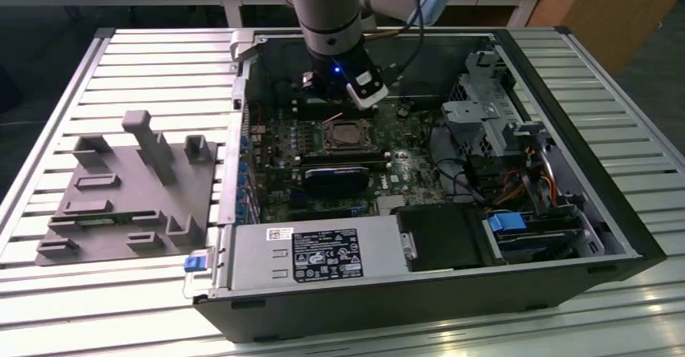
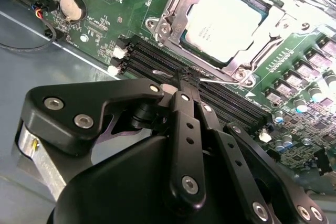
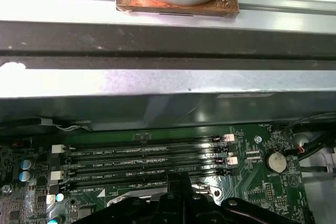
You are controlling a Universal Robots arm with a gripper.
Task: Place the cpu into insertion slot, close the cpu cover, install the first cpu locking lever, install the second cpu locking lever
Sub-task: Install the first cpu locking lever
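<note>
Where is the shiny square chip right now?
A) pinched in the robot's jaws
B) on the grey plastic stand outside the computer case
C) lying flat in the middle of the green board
C: in the second wrist view the cpu lies flat on the green motherboard, with the metal cpu cover framing it.
</note>
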